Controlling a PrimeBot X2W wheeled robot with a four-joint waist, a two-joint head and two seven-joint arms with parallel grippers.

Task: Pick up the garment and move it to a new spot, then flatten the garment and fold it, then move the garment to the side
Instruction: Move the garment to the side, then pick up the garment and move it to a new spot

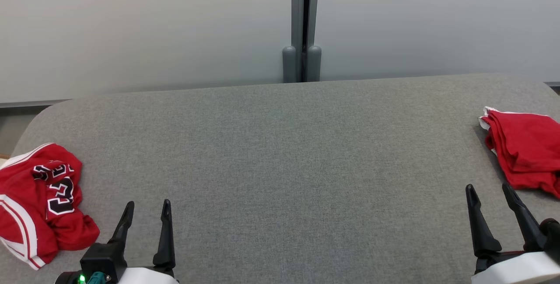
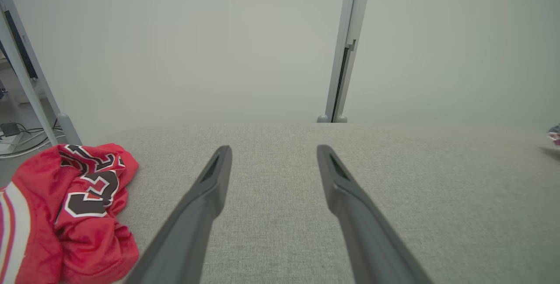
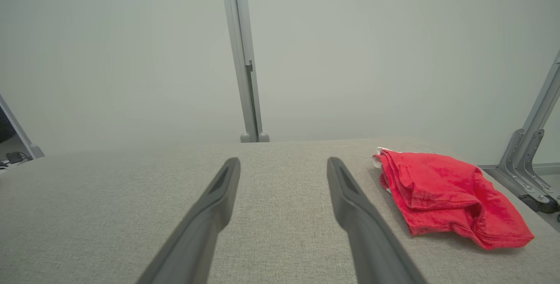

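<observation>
A crumpled red garment (image 1: 41, 196) with white stripes and black lettering lies bunched at the table's near left corner; in the left wrist view this garment (image 2: 74, 214) sits left of my fingers. My left gripper (image 1: 146, 207) rests just right of it, open and empty, and it stands wide apart in its own view (image 2: 273, 150). My right gripper (image 1: 488, 187) is open and empty at the lower right, also seen spread in its own wrist view (image 3: 283, 161).
A folded plain red cloth (image 1: 523, 155) lies at the table's right edge, right of my right fingers (image 3: 450, 196). The grey fabric table (image 1: 288, 166) ends at a pale partition wall with a grey post (image 1: 302, 26). Metal brackets (image 3: 529, 161) stand beyond the right edge.
</observation>
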